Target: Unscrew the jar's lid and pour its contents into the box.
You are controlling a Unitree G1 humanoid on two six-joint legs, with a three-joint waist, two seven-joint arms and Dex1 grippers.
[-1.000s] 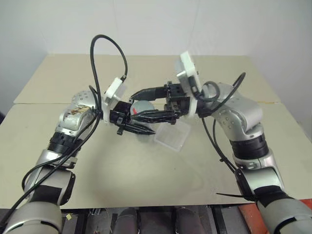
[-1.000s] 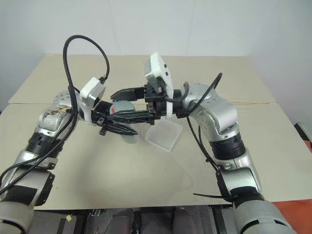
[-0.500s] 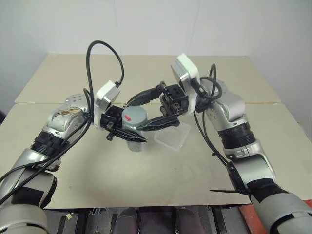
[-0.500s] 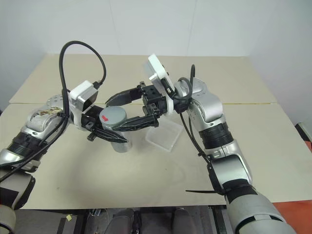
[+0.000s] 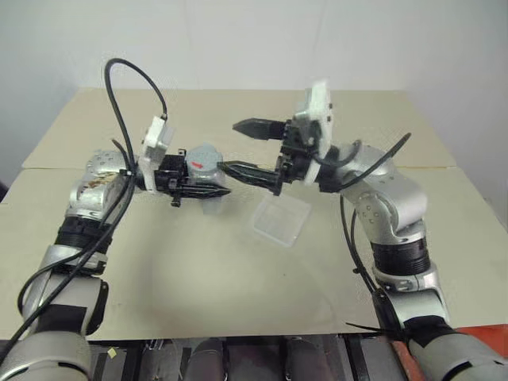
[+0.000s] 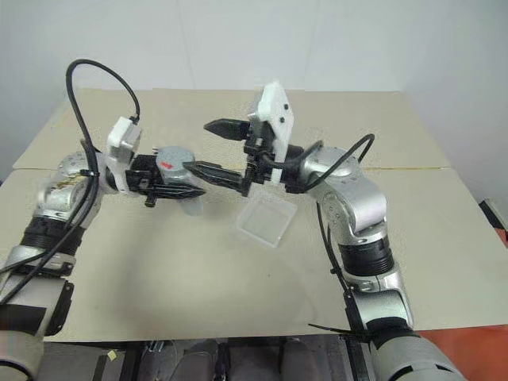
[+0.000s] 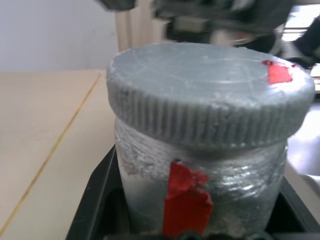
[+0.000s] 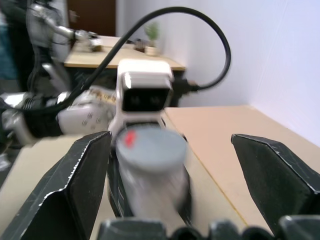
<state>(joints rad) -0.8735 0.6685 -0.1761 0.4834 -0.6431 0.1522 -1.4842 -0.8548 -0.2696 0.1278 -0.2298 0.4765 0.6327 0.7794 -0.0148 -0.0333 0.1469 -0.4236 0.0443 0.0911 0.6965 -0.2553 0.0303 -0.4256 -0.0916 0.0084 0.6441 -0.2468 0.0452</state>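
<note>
While the left arm is reached in from the nine o'clock side of the table (image 5: 198,270), its forearm is held roughly level and the left gripper (image 5: 208,184) is pointed toward three o'clock, its two black fingers clamped on the jar (image 7: 200,197). The jar is kept upright and lifted clear of the tabletop, with the lid (image 5: 203,156) seated on top, a small red mark visible on its upper face. In the left wrist view, the ribbed grey rim of the lid is seen sitting squarely on the jar's neck, and a strip of red tape runs down the jar's side. The contents cannot be made out through the jar wall.

At the four o'clock side of the jar, the box (image 5: 281,221) is rested flat on the table, well apart from both grippers; nothing can be made out inside it.

From the three o'clock side, the right arm is bent at the elbow and the right gripper (image 5: 238,147) is pointed toward nine o'clock. Its fingers are spread wide, one above and one level with the lid, and nothing is grasped between them.
</note>
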